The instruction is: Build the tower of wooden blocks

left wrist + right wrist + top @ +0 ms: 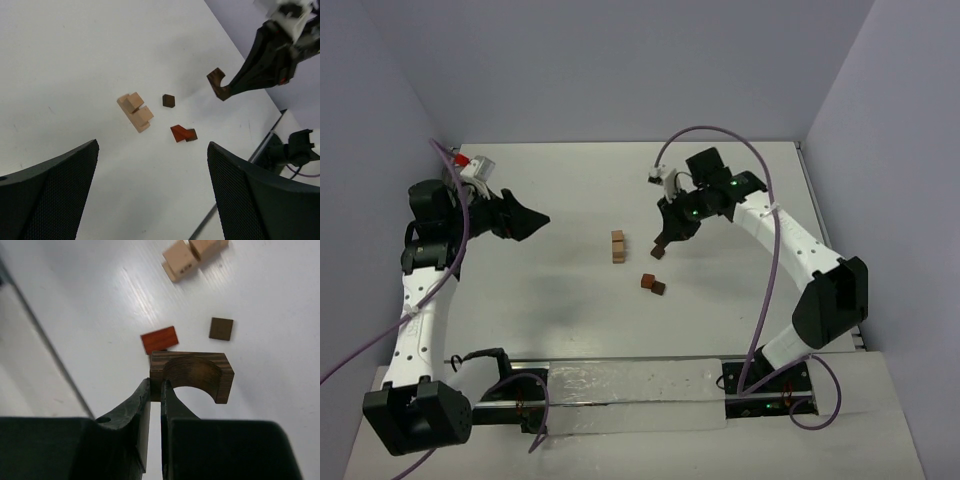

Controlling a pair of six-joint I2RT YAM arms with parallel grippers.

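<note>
Two light tan blocks point(617, 246) lie joined mid-table; they also show in the left wrist view point(135, 111) and the right wrist view point(192, 255). A small dark cube point(168, 101) lies just right of them. A reddish-brown block point(648, 282) with a darker one against it lies nearer the arms, also visible in the right wrist view point(159, 339). My right gripper point(155, 387) is shut on one leg of a dark wooden arch block point(192, 375) and holds it above the table, right of the tan blocks. My left gripper point(535, 220) is open and empty, well left of the blocks.
A flat strip covered in clear plastic lies along the near edge between the arm bases. Purple walls close the table at the back and both sides. Cables hang from both arms.
</note>
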